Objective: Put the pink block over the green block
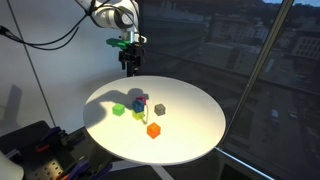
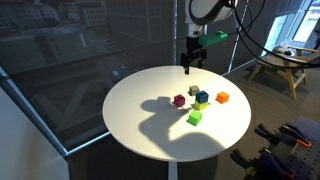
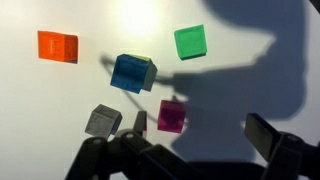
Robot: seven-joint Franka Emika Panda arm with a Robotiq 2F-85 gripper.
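Observation:
The pink block (image 3: 171,116) lies on the white round table (image 1: 190,140), beside the blue cube (image 3: 133,72) and the grey cube (image 3: 102,121). It shows in both exterior views (image 1: 144,99) (image 2: 179,100). The green block (image 3: 190,42) sits apart from the cluster, in both exterior views (image 1: 118,110) (image 2: 194,118). My gripper (image 3: 200,135) is open and empty. It hangs high above the table's far side in both exterior views (image 1: 128,62) (image 2: 190,62), clear of all blocks.
An orange cube (image 3: 57,46) (image 1: 153,130) lies alone on the table. A yellow-green cube (image 2: 197,105) shows close against the blue cube. Glass walls stand near the table. Equipment stands beside it (image 2: 290,145).

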